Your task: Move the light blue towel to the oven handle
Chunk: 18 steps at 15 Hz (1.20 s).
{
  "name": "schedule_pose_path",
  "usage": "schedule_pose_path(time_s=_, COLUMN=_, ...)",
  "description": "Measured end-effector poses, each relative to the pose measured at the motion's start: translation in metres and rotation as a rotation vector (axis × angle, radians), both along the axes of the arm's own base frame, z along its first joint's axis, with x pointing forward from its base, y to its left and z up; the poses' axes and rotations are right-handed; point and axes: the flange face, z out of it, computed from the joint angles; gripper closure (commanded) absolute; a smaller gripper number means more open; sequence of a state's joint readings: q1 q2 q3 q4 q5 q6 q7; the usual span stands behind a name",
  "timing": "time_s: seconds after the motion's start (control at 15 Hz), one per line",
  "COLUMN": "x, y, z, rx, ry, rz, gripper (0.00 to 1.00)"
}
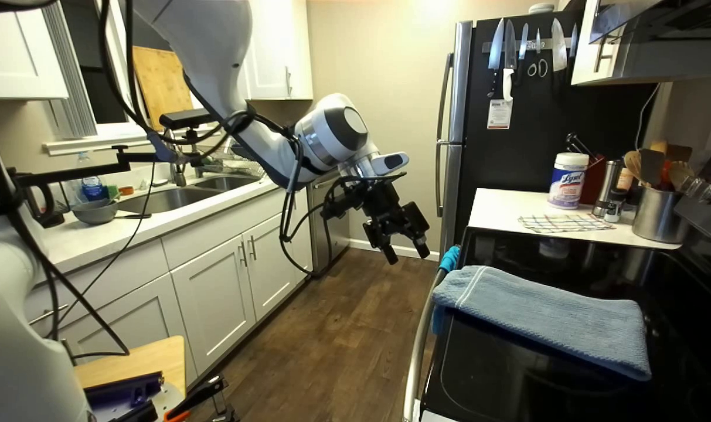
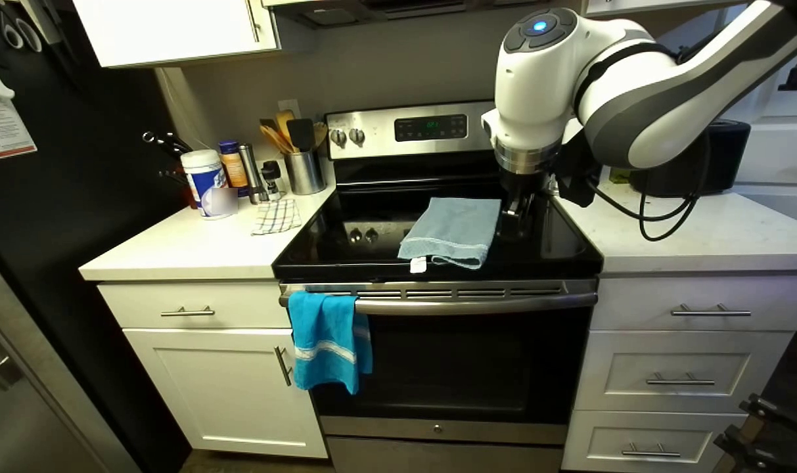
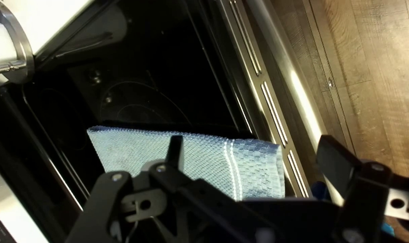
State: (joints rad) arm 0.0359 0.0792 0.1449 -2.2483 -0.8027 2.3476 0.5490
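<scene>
The light blue towel (image 1: pixel 543 316) lies folded flat on the black cooktop, its white-striped end at the front edge. It also shows in an exterior view (image 2: pixel 454 226) and in the wrist view (image 3: pixel 258 168). The oven handle (image 2: pixel 477 306) is a silvery horizontal bar across the oven front, below the cooktop edge; it also shows in the wrist view (image 3: pixel 298 77). My gripper (image 1: pixel 408 256) is open and empty, in the air apart from the towel. In the wrist view its fingers (image 3: pixel 250 145) are wide apart, one appearing over the towel, the other over the handle.
A bright blue towel (image 2: pixel 329 341) hangs over one end of the handle. A wipes canister (image 1: pixel 568 180), a checked cloth (image 2: pixel 276 217) and a utensil pot (image 2: pixel 305 172) stand or lie on the counter beside the stove. A black fridge (image 1: pixel 543 117) stands beyond it.
</scene>
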Motion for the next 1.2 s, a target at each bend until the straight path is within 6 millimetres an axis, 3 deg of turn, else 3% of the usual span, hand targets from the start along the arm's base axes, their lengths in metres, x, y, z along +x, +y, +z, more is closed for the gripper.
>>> schedule_pose_path(time_s=0.27, x=0.016, y=0.020, z=-0.008, rx=0.029, ry=-0.039, rz=-0.049, gripper=0.00)
schedule_pose_path(time_s=0.67, x=0.067, y=0.077, z=-0.051, rx=0.026, ry=-0.042, rz=-0.088, gripper=0.00)
schedule_pose_path(time_s=1.2, x=0.104, y=0.091, z=-0.099, rx=-0.061, ry=-0.032, rz=-0.179, gripper=0.00)
